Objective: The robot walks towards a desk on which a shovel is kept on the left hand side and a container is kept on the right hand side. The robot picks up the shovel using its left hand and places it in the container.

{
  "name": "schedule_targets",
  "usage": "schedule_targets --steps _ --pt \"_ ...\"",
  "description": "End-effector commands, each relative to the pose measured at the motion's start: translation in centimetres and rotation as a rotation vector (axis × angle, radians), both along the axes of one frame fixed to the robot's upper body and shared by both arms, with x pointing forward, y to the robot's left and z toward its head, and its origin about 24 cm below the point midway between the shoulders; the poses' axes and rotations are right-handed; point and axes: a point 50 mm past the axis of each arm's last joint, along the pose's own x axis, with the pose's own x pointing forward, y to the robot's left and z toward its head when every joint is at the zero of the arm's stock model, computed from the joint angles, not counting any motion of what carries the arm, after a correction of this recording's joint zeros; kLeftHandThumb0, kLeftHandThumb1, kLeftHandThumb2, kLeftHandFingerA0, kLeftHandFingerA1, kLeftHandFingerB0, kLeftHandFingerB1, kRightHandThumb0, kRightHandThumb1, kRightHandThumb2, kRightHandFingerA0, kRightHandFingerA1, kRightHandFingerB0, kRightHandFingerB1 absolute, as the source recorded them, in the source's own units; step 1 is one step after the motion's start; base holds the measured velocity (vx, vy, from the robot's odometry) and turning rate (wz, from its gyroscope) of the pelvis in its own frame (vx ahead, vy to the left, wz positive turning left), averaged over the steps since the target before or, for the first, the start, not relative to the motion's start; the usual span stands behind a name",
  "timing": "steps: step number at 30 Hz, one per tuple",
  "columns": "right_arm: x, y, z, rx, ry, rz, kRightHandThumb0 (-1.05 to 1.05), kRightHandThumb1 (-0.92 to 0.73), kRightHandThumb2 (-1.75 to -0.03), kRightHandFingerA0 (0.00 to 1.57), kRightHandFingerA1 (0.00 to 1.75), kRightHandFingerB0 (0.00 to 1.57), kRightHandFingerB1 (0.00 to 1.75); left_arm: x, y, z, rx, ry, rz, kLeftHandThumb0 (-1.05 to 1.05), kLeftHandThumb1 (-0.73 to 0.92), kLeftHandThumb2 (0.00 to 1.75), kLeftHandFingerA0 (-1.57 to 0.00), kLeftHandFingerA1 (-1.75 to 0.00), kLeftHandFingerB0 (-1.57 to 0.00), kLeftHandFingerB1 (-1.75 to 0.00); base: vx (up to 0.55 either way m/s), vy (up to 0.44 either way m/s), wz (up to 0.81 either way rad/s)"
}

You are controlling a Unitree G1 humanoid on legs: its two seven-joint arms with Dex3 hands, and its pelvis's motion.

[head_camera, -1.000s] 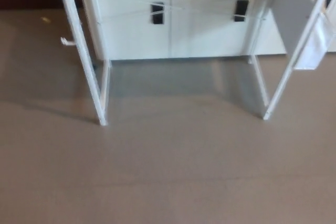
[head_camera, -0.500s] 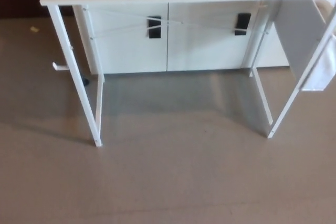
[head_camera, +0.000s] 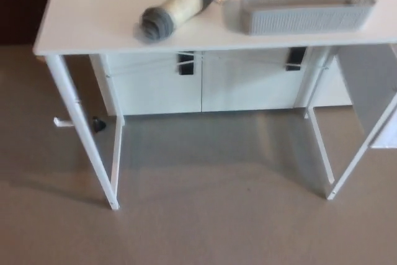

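A white desk fills the top of the head view. On it lies the shovel, with a cream and grey handle pointing to the front left and a shiny metal blade at the top edge. To its right stands a grey mesh container, a long shallow basket. The blade's end lies close to the container's left end. Neither of my hands shows.
White desk legs come down to the grey floor at left and right. Behind the desk stands a white cabinet with black handles. A white panel leans at the right edge.
The whole picture has shifted downward as the camera came closer and tilted up. The desk top, shovel and container are now more in view.
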Motion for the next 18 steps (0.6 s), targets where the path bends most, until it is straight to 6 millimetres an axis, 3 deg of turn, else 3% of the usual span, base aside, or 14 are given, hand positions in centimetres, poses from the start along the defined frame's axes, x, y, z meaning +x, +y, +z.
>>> schedule_targets --steps 1,8,18 --pt "0.0 -0.1 0.1 -0.017 0.001 0.008 -0.31 -0.61 -0.57 0.44 0.47 0.35 0.41 0.0 0.4 0.4 0.035 -0.022 -0.031 -0.17 0.45 0.88 -0.24 -0.53 -0.10 -0.47 0.23 -0.126 -0.12" --pt "-0.1 -0.1 0.1 -0.015 0.002 0.015 -0.32 -0.61 -0.57 0.44 0.47 0.35 0.43 -0.3 -0.8 0.3 -0.028 -0.040 0.002 -0.17 0.46 0.89 -0.26 -0.54 -0.10 -0.47 0.20 0.009 -0.09" --pt "1.1 0.1 0.3 -0.004 -0.035 0.015 -0.33 -0.60 -0.58 0.43 0.48 0.37 0.43 0.9 -4.2 -0.1 -0.114 -0.103 0.046 -0.13 0.47 0.90 -0.21 -0.52 -0.08 -0.46 0.21 0.203 -0.07"
